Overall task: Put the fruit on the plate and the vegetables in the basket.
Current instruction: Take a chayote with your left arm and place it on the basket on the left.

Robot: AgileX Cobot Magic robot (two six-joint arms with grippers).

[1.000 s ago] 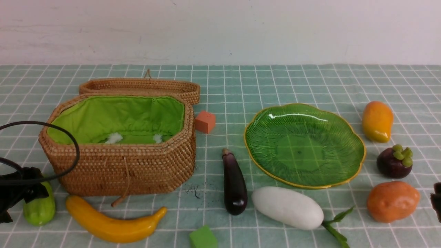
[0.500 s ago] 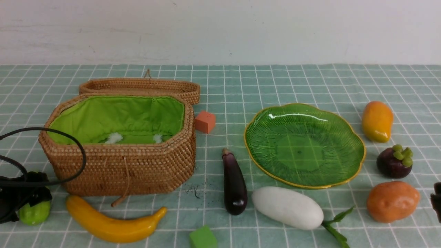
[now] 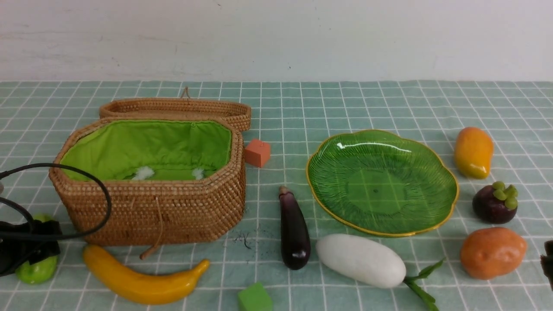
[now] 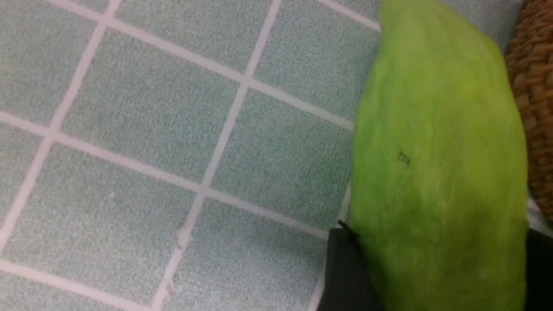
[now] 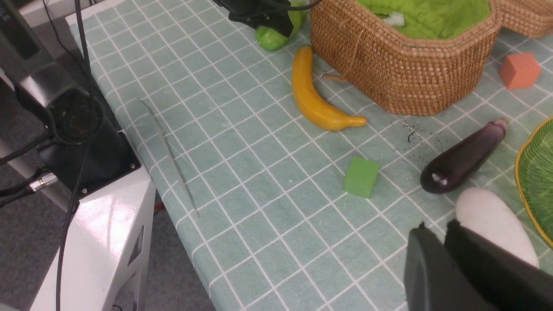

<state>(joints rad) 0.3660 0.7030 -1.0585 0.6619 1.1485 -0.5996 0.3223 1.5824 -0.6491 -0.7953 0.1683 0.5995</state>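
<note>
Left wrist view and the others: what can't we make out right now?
- Gourd: front view, mostly behind the left gripper and its cable; left wrist view crops both ends.
- Grip: left wrist view shows only jaw tips flanking the gourd; contact unclear.
- Basket floor: front view, near wall hides the front part.
- Right gripper: front view, cut off by the edge.

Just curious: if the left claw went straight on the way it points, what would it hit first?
The green gourd; it sits between the left claw's fingers, with the tablecloth likely just beneath.
</note>
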